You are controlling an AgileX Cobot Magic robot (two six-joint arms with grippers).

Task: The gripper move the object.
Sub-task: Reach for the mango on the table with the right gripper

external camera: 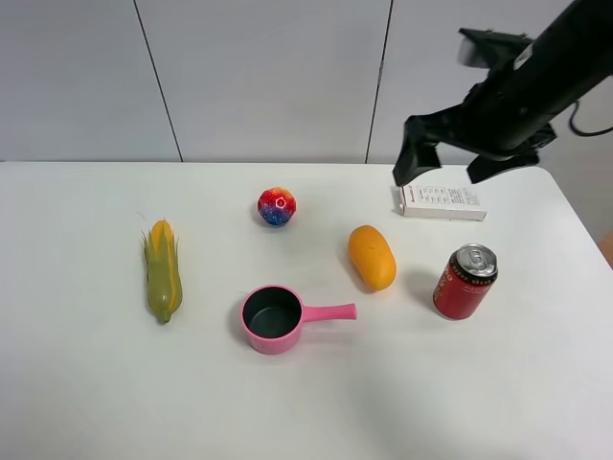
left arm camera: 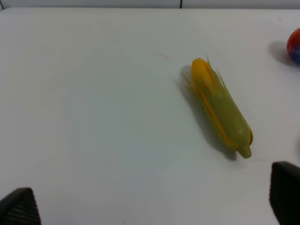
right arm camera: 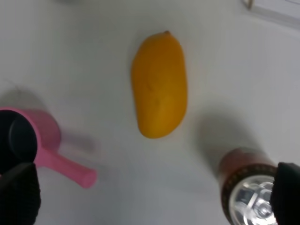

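White table (external camera: 77,383) with corn (external camera: 163,273), ball (external camera: 277,206), mango (external camera: 372,257), pan (external camera: 255,337), can (external camera: 465,283), box (external camera: 441,202)

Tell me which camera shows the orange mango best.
The right wrist view: the mango sits large and whole mid-frame, nothing covering it. The exterior high view shows it whole but small, between the pink pan and the red can. The left wrist view misses it, showing the corn cob.

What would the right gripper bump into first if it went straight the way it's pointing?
Probably the mango: the wrist camera shows it centred ahead of the open right gripper, with nothing between. Depth is unclear.
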